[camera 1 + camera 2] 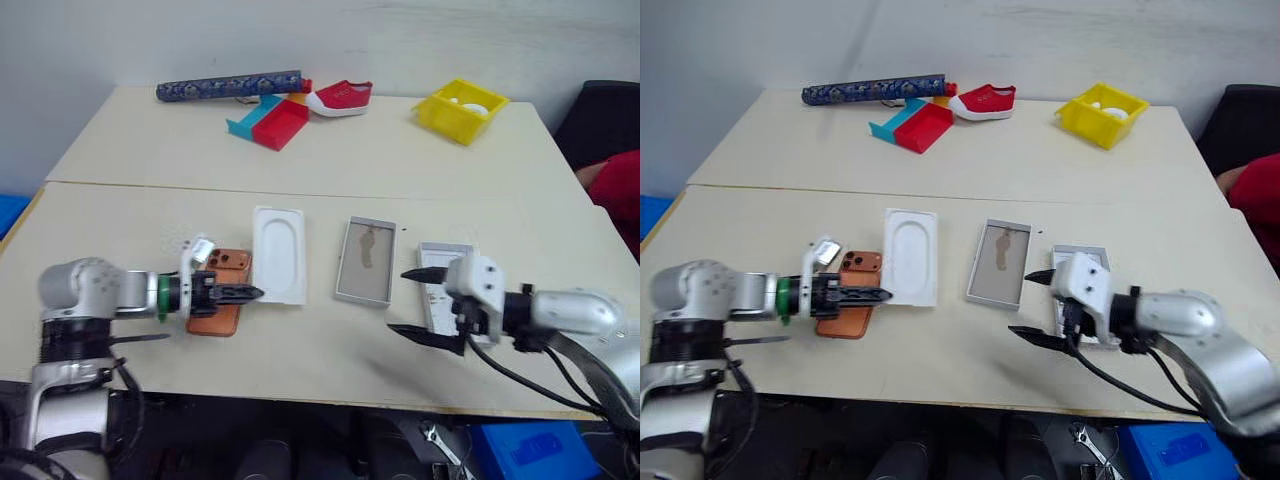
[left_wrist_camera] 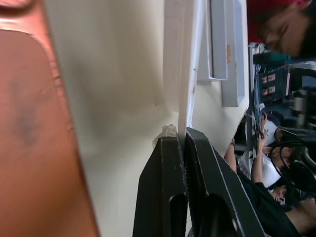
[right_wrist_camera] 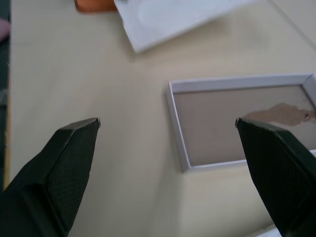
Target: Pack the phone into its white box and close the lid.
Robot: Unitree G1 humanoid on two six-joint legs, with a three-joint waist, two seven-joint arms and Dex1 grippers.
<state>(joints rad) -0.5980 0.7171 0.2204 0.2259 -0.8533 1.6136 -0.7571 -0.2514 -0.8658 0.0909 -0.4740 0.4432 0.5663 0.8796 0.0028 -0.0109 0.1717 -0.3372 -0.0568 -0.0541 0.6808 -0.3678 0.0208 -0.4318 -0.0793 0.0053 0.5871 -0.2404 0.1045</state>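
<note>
Risk and orientation at the grasp stage. The slim copper-orange smartphone (image 1: 220, 290) lies flat on the pale worktop (image 1: 300, 160), camera bump at its far end; its long axis runs away from the robot, roughly parallel to the white rounded-corner moulded insert (image 1: 279, 254) just beside it. The left end effector (image 1: 240, 293), fingers pressed together, reaches over the phone, its tips at the insert's near edge; the wrist view suggests they pinch that thin white edge, though this cannot be confirmed. The right end effector (image 1: 422, 303), fingers spread wide and empty, hovers near the shallow white cardboard tray with tan stained floor (image 1: 366, 260); the white lid tray (image 1: 440, 285) lies partly under that arm.

Likely hazards: the left arm dragging the insert against the phone and skewing it, or the open right fingers nudging the tray or lid out of alignment.
</note>
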